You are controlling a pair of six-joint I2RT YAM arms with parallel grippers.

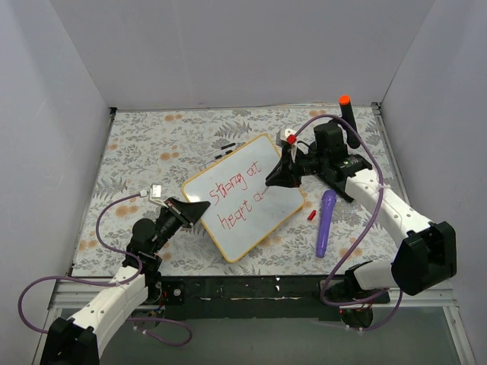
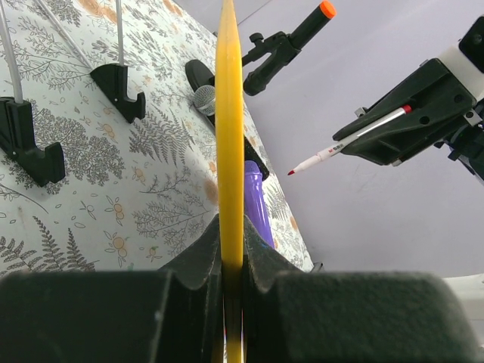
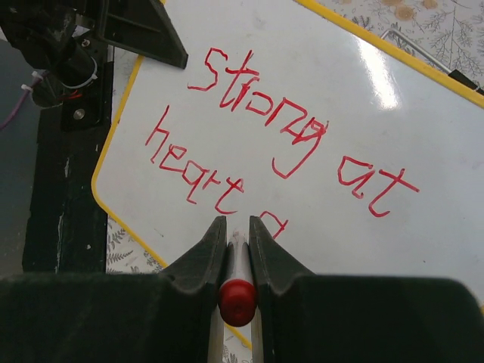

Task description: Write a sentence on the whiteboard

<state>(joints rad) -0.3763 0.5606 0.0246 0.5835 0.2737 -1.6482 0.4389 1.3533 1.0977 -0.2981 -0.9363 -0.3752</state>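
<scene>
We found the whiteboard (image 1: pixel 251 201) mid-bench, the left end effector (image 1: pixel 204 206) pinching its near-left edge and the right end effector (image 1: pixel 271 181) pinching the marker (image 3: pixel 237 295). The sentence (image 3: pixel 287 136) read "Strong at heart a". We judged light, even tip pressure best.

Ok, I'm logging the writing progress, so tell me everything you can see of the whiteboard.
The whiteboard is a glossy white rectangle with rounded corners and a thin yellow frame, turned diagonally on the floral table. Red handwriting reads "Strong at" over "heart a". The left gripper is shut on its frame at the near-left edge. The right gripper holds a marker at the last letter; contact cannot be told.
</scene>
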